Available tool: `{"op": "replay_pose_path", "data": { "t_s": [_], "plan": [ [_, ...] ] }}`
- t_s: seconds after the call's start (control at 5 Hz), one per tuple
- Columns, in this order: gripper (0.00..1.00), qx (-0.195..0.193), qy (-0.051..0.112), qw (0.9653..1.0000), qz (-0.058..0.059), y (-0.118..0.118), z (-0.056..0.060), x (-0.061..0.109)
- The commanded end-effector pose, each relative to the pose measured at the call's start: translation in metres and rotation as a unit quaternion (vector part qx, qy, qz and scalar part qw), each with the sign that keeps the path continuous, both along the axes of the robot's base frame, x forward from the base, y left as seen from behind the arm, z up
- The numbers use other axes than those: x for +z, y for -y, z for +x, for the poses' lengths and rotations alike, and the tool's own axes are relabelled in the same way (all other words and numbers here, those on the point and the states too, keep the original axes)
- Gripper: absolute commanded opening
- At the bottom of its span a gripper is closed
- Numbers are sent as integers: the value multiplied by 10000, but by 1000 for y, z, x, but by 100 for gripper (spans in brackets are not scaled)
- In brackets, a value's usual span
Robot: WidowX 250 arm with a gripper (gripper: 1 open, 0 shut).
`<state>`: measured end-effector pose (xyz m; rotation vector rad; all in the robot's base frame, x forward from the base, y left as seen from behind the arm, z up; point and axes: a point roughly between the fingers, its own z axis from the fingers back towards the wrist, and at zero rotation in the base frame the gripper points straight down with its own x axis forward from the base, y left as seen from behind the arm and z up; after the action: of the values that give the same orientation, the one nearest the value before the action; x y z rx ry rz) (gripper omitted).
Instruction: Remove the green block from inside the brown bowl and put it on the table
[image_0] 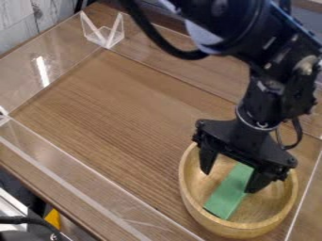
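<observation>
Camera view shows our gripper wide apart, with the green block below it in the brown bowl. If we close crooked, we might bump the bowl and tip it.

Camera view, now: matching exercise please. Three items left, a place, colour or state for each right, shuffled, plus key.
1. Green block
2. Brown bowl
3. Gripper

A. Open, fingertips over the bowl
B. Lying inside the bowl
C. Round, light brown, on the table

Pairs: 1-B, 2-C, 3-A
</observation>
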<state>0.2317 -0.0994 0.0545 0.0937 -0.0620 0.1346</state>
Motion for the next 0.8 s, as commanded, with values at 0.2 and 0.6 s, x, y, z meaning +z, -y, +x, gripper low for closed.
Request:
{"op": "replay_pose_path", "data": {
  "t_s": [0.2,0.6],
  "plan": [
    [0,-146,134,9998,-52,4,7,-6],
    [0,-206,138,9996,-160,8,22,7]
  ]
}}
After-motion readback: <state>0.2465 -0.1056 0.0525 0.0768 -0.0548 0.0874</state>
